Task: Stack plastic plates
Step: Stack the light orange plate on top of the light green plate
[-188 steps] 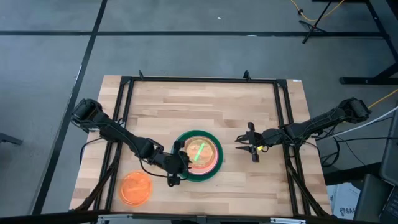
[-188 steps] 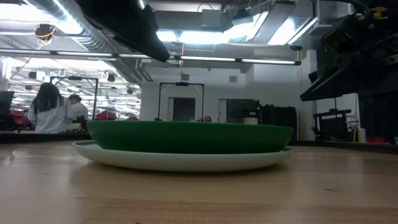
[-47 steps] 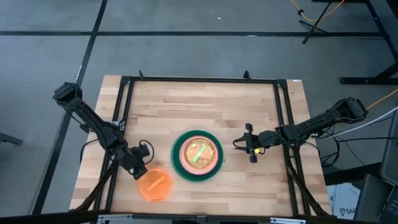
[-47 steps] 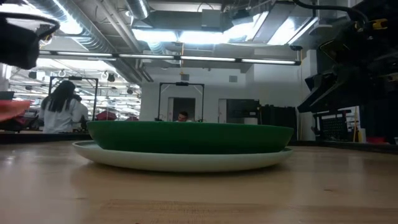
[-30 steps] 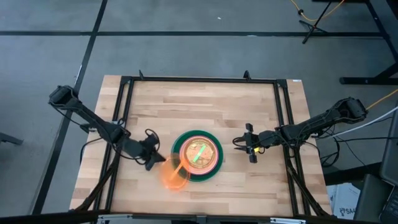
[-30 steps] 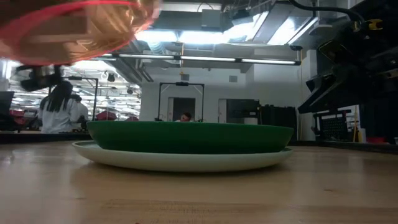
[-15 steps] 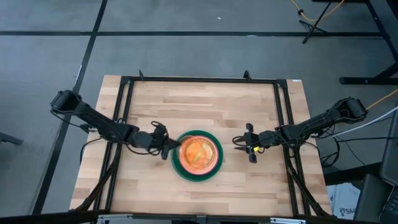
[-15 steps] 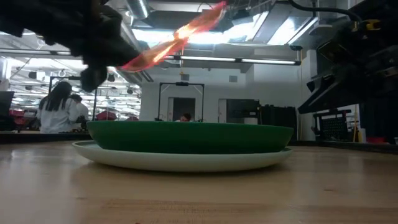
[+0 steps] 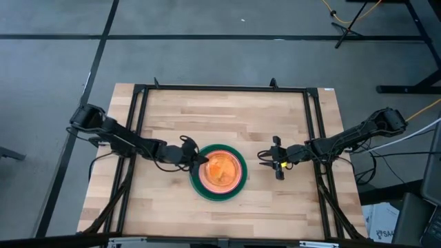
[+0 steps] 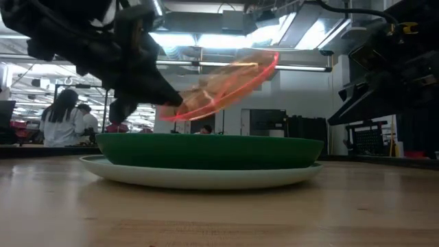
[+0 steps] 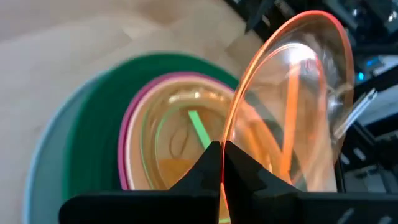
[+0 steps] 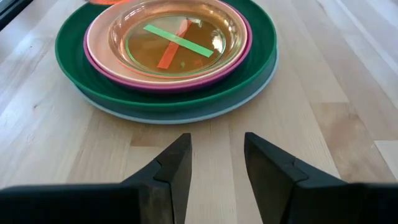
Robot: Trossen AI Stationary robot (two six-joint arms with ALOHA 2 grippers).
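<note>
Butcher-block planks form the table [image 9: 275,124], stack at centre of the high view. Left gripper [image 9: 195,158], jaws clamped on the rim of a translucent orange plate [image 10: 223,89], holds it tilted above the stack; the low view shows the tilt, the high view does not. Right gripper [image 9: 265,159], right of the stack, empty, fingers [image 12: 166,170] parted. Stack: light blue plate [image 12: 249,93] at bottom, then dark green plate [image 12: 68,46], magenta plate [image 12: 168,85], peach plate [image 12: 99,37], glossy and round.
</note>
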